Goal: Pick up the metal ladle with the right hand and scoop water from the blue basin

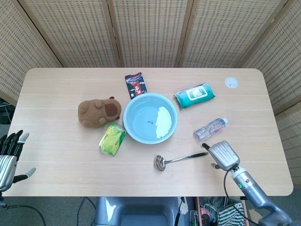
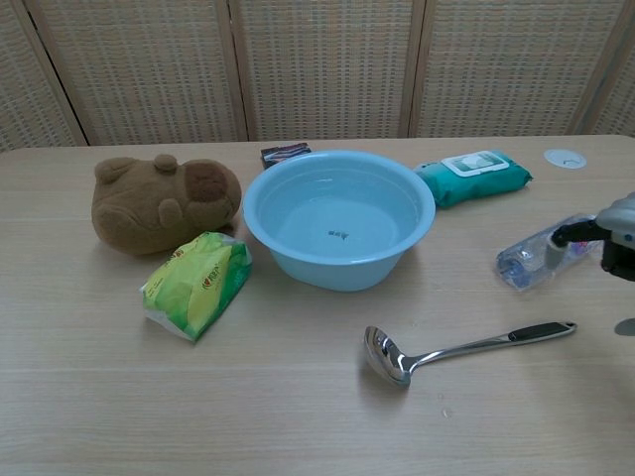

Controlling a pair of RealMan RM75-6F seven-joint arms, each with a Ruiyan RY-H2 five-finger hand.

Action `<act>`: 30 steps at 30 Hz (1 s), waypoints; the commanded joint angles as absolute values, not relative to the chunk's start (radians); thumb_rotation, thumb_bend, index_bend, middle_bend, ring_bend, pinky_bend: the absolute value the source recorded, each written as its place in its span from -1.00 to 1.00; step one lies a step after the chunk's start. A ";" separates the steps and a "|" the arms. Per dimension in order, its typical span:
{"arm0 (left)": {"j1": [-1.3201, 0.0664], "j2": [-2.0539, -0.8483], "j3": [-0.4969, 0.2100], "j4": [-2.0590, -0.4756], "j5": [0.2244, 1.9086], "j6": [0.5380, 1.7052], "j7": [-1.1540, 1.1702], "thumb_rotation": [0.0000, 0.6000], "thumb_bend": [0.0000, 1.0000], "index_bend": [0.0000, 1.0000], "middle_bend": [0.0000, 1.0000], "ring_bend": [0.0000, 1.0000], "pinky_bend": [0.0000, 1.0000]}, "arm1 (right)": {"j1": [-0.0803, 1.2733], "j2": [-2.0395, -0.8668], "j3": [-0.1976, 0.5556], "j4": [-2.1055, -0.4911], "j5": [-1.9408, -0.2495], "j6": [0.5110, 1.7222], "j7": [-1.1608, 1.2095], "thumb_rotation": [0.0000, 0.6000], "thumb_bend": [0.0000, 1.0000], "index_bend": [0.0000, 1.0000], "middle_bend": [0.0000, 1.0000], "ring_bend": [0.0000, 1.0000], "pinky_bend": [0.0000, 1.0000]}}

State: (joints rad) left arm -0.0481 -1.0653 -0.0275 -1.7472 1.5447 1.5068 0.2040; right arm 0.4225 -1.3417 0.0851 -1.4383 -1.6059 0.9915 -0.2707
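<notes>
The metal ladle [image 1: 181,159] lies flat on the table in front of the blue basin [image 1: 124,117], its bowl to the left and its black-tipped handle to the right. In the chest view the ladle [image 2: 466,346] sits below the water-filled basin [image 2: 327,266]. My right hand [image 1: 223,155] hovers just past the handle's end, back upward, fingers apart, holding nothing. The chest view shows only part of the right hand [image 2: 617,236], at the frame's right edge above the table. My left hand [image 1: 9,157] hangs open off the table's left edge.
A clear water bottle [image 1: 210,128] lies just beyond my right hand. A teal wipes pack [image 1: 194,95], a dark snack packet [image 1: 135,84], a brown plush toy [image 1: 99,112] and a green packet [image 1: 112,138] ring the basin. A white disc [image 1: 231,82] sits far right.
</notes>
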 commanded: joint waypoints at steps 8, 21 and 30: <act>-0.069 -1.063 -0.042 -1.748 1.492 1.466 0.196 1.00 -1.00 -1.00 -1.00 -1.00 -1.00 | 0.534 -1.482 0.104 -1.346 -1.490 0.852 -0.332 1.00 -0.54 -0.11 0.90 0.46 1.00; -0.075 -1.064 -0.038 -1.750 1.482 1.460 0.203 1.00 -1.00 -1.00 -1.00 -1.00 -1.00 | 0.570 -1.536 0.078 -1.313 -1.421 0.815 -0.384 1.00 -0.34 -0.04 0.91 0.46 1.00; -0.081 -1.071 -0.034 -1.752 1.482 1.455 0.225 1.00 -1.00 -1.00 -1.00 -1.00 -1.00 | 0.579 -1.588 0.065 -1.265 -1.366 0.815 -0.437 1.00 -0.34 -0.04 0.91 0.46 1.00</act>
State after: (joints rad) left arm -0.0805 -1.0710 -0.0338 -1.7520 1.4819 1.4553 0.2244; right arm 0.5773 -1.5822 0.0673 -1.2698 -1.3715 0.8157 -0.4329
